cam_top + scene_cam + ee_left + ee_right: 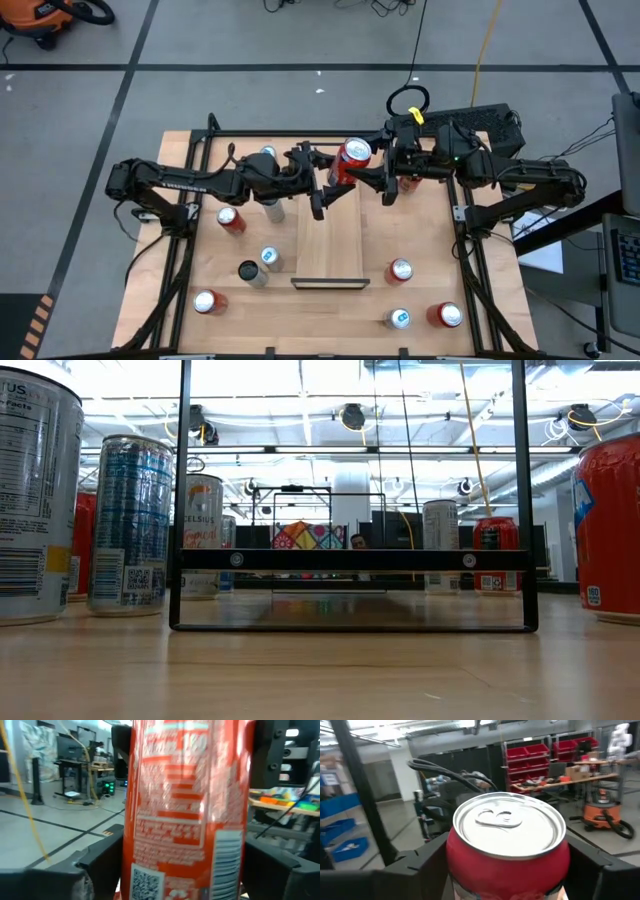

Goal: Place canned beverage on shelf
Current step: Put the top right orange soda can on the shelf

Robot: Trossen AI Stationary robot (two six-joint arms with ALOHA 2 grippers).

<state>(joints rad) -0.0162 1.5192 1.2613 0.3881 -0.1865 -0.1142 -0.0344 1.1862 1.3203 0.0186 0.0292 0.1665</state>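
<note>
Midway above the shelf's [329, 240] far end, both grippers meet around one red can [352, 155]. The right gripper [385, 180] brackets it with a finger on each side, its silver lid facing that wrist camera; the left gripper [322, 195] frames the body with dark fingers [100, 865] close on either flank. Which of the two bears the load cannot be told. The can hangs tilted, clear of the board. Smooth painted metal looks slippery and dent-prone, so mid-body is probably the safest hold. Other cans stand on the tabletop [430, 250] either side of the shelf.
</note>
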